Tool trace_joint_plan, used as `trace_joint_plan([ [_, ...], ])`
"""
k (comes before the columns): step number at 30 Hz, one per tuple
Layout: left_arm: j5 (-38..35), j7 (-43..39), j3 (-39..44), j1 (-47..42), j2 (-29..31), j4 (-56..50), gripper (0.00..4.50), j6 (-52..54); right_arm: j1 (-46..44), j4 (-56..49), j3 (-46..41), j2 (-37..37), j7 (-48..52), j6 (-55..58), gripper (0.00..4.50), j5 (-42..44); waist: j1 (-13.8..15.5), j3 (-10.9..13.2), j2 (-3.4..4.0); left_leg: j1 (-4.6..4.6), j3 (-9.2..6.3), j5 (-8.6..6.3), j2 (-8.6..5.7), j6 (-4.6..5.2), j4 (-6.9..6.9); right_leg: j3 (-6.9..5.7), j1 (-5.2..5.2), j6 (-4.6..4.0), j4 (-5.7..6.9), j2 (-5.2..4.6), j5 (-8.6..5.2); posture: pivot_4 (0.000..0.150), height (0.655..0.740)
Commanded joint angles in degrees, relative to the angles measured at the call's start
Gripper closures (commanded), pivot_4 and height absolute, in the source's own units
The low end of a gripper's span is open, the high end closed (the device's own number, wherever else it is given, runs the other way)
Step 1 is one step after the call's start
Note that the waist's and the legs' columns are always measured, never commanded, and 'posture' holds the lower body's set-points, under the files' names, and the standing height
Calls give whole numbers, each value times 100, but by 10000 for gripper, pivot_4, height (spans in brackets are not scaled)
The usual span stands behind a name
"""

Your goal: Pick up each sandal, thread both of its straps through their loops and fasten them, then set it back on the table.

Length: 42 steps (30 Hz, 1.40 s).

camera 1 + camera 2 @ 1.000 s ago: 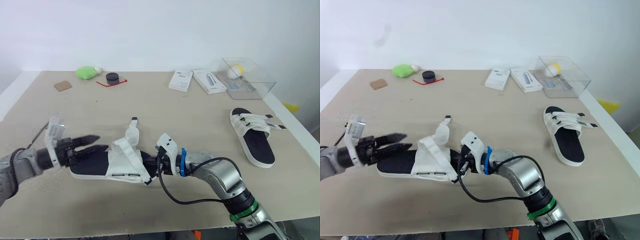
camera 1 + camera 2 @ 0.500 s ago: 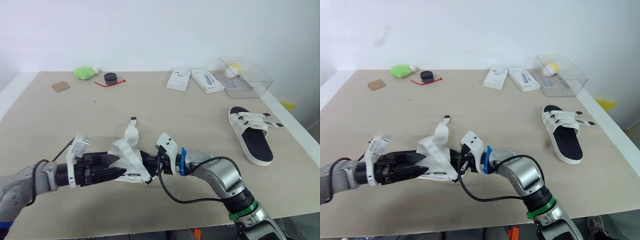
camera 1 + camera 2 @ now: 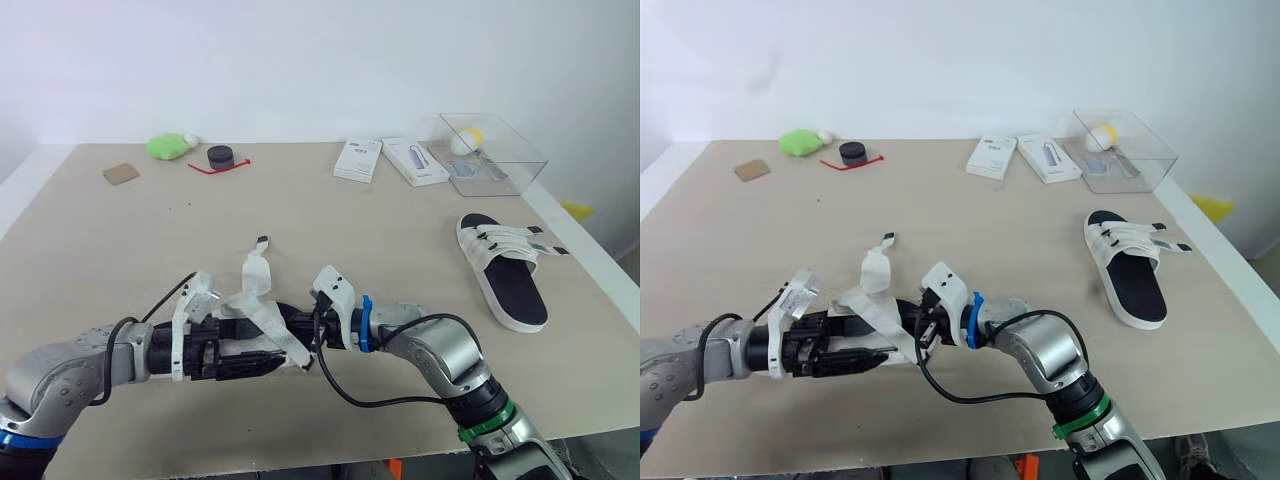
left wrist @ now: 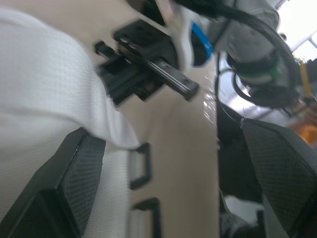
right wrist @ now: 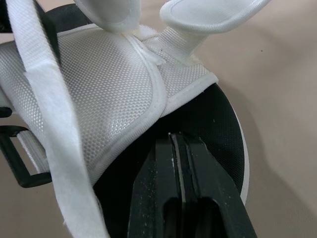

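Brace with the right gripper point(image 5: 179, 141), fingers point(image 5: 158, 178) pressed together and tucked under the upper onto the black footbed of the white mesh-strapped, white-soled sandal point(image 5: 114, 79), between the two grippers, on or just above the beige table point(image 3: 120, 230); cannot tell which. Work with the left gripper point(image 4: 173, 141), fingers point(image 4: 81, 173) spread wide beside the mesh upper, gripping nothing. Pinch the loose white strap point(image 3: 257, 272) standing up from this sandal near its tip, aim it squarely at the black rectangular loops point(image 4: 140, 166) on the sandal's side, draw it through flat, then fold back and press down. Judged early, with neither strap threaded yet. Well to the right of this sandal, see the second white-strapped sandal point(image 3: 505, 268), lying flat. Straight beyond it, note the clear plastic box point(image 3: 520, 165), holding a small yellow-and-white ball point(image 3: 467, 141) and something flat and grey.
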Motion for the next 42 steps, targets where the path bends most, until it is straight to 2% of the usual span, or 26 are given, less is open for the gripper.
trace_joint_plan([
  [1, 127, -27, 47, -54, -2, -130, 1009, -18, 62, 129, 16, -30, -115, 137, 45000, -138, 0, 0, 0, 0, 0, 0, 0, 0, 0, 0, 0, 0, 0, 0, 0, 1500, 7400],
  [7, 781, 242, -106, -244, -246, 74, 1009, -277, 49, 154, 21, -2, -134, 124, 45000, -130, 1, 0, -1, 0, 0, 0, 0, 0, 1, 1, -1, 0, -2, 0, 0, 1500, 7400],
  [13, 855, 240, -187, -308, -522, 89, 1009, -190, 52, 145, 4, -7, -139, 136, 45000, -136, 0, 0, -2, 1, -1, 0, 0, 1, 2, 5, -1, 0, -2, 4, 0, 1500, 7400],
  [16, 880, 233, -195, -334, -584, 115, 8685, -129, 40, 148, -12, -13, -139, 140, 45000, -137, 0, 0, -2, 1, -1, 1, 0, 1, 2, 6, -1, 0, -2, 5, 0, 1500, 7400],
  [17, 891, 226, -192, -343, -597, 126, 14724, -117, 34, 156, -14, -11, -138, 139, 45000, -140, 0, 0, -2, 1, -1, 1, 0, 1, 3, 7, -1, 0, -2, 5, 0, 1500, 7400],
  [18, 900, 214, -197, -342, -605, 123, 18615, -101, 33, 157, -14, -13, -136, 138, 45000, -142, 0, 0, -2, 1, -1, 1, 0, 1, 3, 8, -1, 0, -2, 5, 0, 1500, 7400],
  [21, 950, 197, -220, -337, -629, 118, 34103, -82, 37, 157, -13, -18, -130, 134, 45000, -145, 0, 0, -2, 1, -1, 1, -1, 1, 4, 10, -1, 0, -2, 6, 0, 1500, 7400],
  [23, 992, 194, -231, -353, -643, 133, 42916, -100, 39, 151, -14, -19, -128, 137, 45000, -142, 0, 0, -2, 1, -1, 1, -1, 1, 4, 11, -1, 0, -2, 7, 0, 1500, 7400],
  [24, 1010, 192, -229, -373, -652, 153, 44272, -106, 38, 150, -14, -18, -126, 138, 45000, -140, 0, 0, -2, 1, -1, 1, -1, 1, 4, 12, -1, 0, -2, 8, 0, 1500, 7400],
  [28, 740, -8, 94, -613, -512, 381, 44272, 31, 28, 155, 0, -3, -117, 135, 45000, -137, 0, 0, -3, 1, -1, 1, -1, 1, 4, 13, -1, 0, -2, 10, 0, 1500, 7400],
  [31, 367, -383, 511, -1005, -139, 837, 44272, 365, 14, 175, 13, 12, -107, 124, 45000, -143, -1, 6, -12, -1, -14, 1, 2, 2, 4, 15, -9, 0, 0, 23, 0, 1500, 7400],
  [35, 373, -1109, 619, -1468, 418, 1598, 44272, 603, 5, 208, 44, 57, -105, 108, 45000, -157, -29, 6, -11, -1, -18, 1, 4, 1, 2, 20, -14, 0, 1, 34, 0, 1500, 7400],
  [38, 606, -1873, 414, -1771, 842, 2265, 44272, 669, -6, 237, 51, 88, -107, 88, 45000, -174, -57, 6, -12, -1, -19, 0, 4, 2, 0, 26, -16, 0, 10, 38, 0, 1500, 7400],
  [42, 1381, -2785, -304, -1880, 1307, 2728, 44272, 308, -6, 248, 43, 113, -124, 82, 45000, -181, -75, 7, -12, -1, -18, 0, 4, 2, -5, 32, -23, 0, 14, 39, 0, 1500, 7400],
])
